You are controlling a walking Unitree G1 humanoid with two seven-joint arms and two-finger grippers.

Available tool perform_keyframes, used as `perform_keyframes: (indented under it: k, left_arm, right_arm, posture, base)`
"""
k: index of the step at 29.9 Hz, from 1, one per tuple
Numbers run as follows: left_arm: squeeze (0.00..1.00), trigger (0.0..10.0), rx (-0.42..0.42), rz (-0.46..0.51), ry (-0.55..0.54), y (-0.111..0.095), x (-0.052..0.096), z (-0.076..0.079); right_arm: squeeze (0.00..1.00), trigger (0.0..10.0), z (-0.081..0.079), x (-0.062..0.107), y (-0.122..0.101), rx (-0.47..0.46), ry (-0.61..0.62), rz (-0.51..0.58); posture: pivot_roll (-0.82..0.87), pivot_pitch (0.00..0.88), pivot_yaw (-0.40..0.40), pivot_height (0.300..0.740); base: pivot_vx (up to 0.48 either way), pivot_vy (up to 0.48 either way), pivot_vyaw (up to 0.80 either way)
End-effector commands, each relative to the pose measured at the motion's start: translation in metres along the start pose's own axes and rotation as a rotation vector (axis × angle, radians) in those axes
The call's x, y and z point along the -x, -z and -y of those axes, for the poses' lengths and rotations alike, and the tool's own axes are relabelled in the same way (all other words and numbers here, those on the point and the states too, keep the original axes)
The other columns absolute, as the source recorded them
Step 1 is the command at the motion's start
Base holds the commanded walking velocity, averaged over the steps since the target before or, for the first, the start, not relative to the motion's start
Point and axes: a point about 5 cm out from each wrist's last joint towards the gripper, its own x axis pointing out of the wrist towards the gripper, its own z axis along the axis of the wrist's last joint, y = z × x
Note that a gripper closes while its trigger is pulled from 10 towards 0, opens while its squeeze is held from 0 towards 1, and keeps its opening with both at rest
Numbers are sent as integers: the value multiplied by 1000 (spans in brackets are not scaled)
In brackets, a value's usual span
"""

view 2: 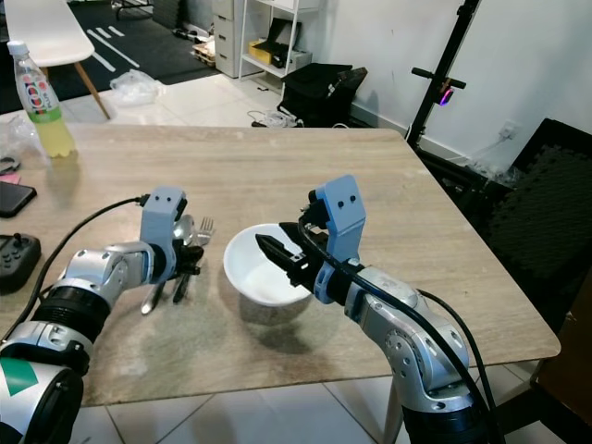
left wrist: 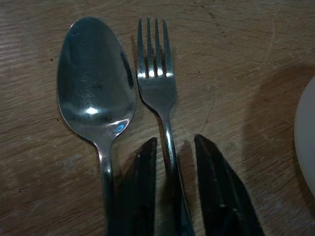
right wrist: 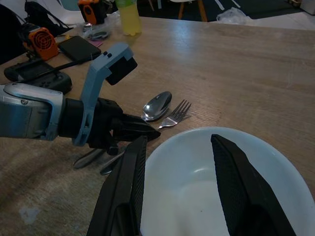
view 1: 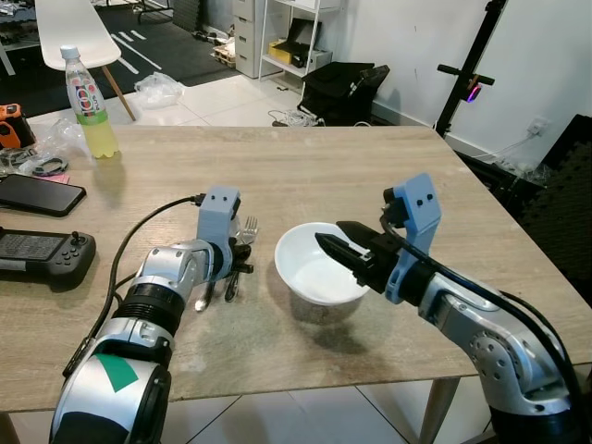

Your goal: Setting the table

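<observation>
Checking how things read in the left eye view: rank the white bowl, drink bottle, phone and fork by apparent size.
1. White bowl
2. Phone and drink bottle: too alike to rank, and the bottle is farther off
3. Fork, partly hidden by the left hand

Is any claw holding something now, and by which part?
The left claw has its fingers on either side of the fork handle on the table; they are not gripping it. The right claw hovers open over the bowl.

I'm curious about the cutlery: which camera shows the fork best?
The left wrist view: the fork lies close up beside the spoon, tines sharp, its handle running between the left gripper's open fingers. The right wrist view shows it smaller, past the white bowl. In the eye views the left gripper mostly hides it.
</observation>
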Motion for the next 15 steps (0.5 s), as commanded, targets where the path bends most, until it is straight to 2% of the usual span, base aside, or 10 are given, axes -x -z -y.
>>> perform_keyframes:
  k: [1,2,3,4,7,8,10,11,13,15]
  left_arm:
    - [1000,10000,4,-6,22,0,-1,3]
    - [1000,10000,4,-6,22,0,-1,3]
    - [0,10000,-16,13,24,-5,0,4]
    - [0,10000,-16,13,24,-5,0,4]
    - [0,10000,-129,165,48,-35,22,7]
    - [0,10000,-129,165,48,-35,22,7]
    - [0,10000,-181,230,15,-47,47,1]
    - [0,10000,-181,230,15,-47,47,1]
    - [0,10000,-187,237,-7,-48,57,-3]
    - [0,10000,-168,209,-67,-38,71,-17]
  right_arm:
    - [0,10000,-2,2,-1,-3,-9,5]
    - [0,10000,-2,2,-1,-3,-9,5]
    - [0,10000,-3,2,-1,-3,-10,7]
    - [0,10000,-3,2,-1,-3,-10,7]
    - [0,10000,-4,3,-3,0,-2,23]
    - [0,10000,-4,3,-3,0,-2,23]
    - [0,10000,-4,6,-6,-3,9,51]
    - [0,10000,-4,6,-6,-3,9,51]
    - [0,10000,-4,8,-7,-6,10,64]
    - [0,10000,-5,10,-7,-16,7,80]
  posture:
    - [129,166,-7,740]
    - [129,166,-7,740]
    - [128,167,-5,740]
    - [128,167,-5,740]
    - [125,163,2,740]
    - [125,163,2,740]
    - [133,162,3,740]
    - [133,162,3,740]
    - [135,162,2,740]
    - [150,161,-7,740]
  base:
    - [0,0,0]
    - [0,0,0]
    - [0,0,0]
    - [0,0,0]
    - [0,0,0]
    - [0,0,0]
    - [0,0,0]
    - [0,0,0]
    - [0,0,0]
    - [0,0,0]
